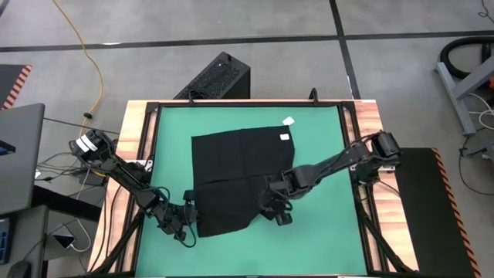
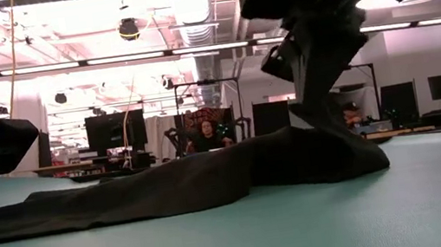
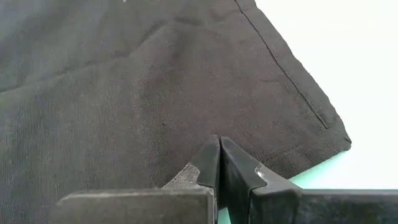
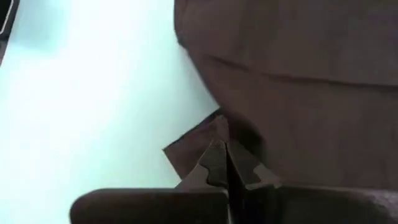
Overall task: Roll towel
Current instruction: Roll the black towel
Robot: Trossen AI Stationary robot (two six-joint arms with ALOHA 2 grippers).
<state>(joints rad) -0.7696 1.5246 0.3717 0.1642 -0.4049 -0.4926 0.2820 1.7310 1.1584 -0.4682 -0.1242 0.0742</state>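
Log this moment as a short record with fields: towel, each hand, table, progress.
towel: plain black soft cloth towel lying spread flat, not yet rolled; small white tag at its far right corner
left hand: shut on the towel's near left corner
right hand: shut on the towel's near right corner, cloth lifted slightly there
table: green mat
progress: both near corners gripped, no roll formed
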